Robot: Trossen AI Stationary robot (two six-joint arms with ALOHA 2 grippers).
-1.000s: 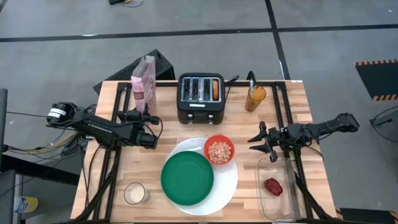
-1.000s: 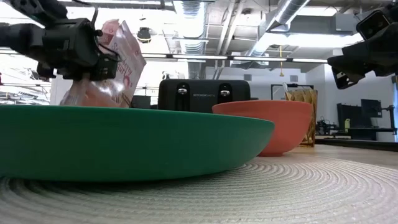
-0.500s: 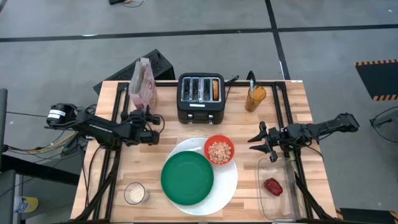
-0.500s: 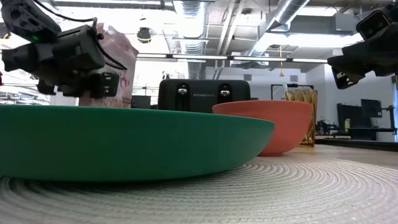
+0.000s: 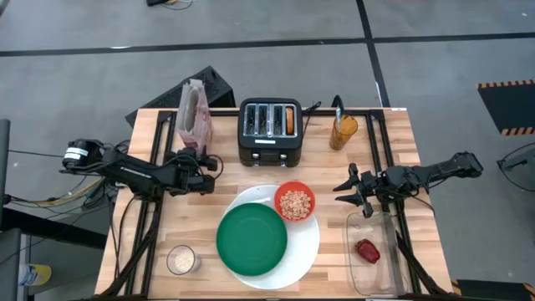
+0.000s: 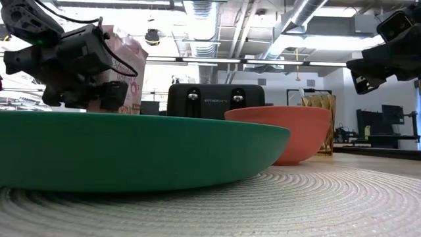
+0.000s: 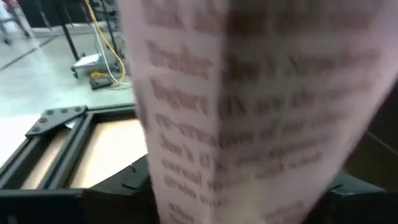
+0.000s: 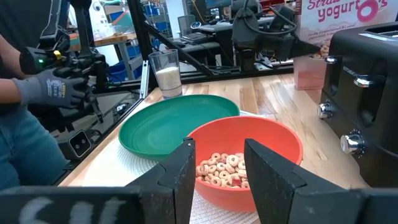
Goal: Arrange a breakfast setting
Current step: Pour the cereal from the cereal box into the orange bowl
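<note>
Pink cereal box (image 5: 195, 114) stands upright at the back left of the desk (image 5: 393, 150), just beside the black toaster (image 5: 270, 131); a second ago it was tilted in my left hand (image 5: 203, 175), and half a second ago it was already nearly straight. My left hand sits low at the foot of the box, its fingers at either side of the base, and the wrist view is filled by the box's blurred print, but I cannot tell whether I am clamped on it or have let go. My right hand (image 5: 361, 199) has not moved: it hovers over the right side of the desk with its fingers apart, just behind the far end of the clear tub (image 5: 374, 276) that holds the small red food item (image 5: 367, 250). The green plate (image 5: 252, 238) lies on the large white plate (image 5: 308, 247) at front centre, with the red bowl (image 5: 294, 201) of cereal rings on the white plate's back edge. A glass (image 5: 181, 260) stands near the front left corner, and a bagel (image 5: 289, 121) sits in the toaster's rightmost slot.
</note>
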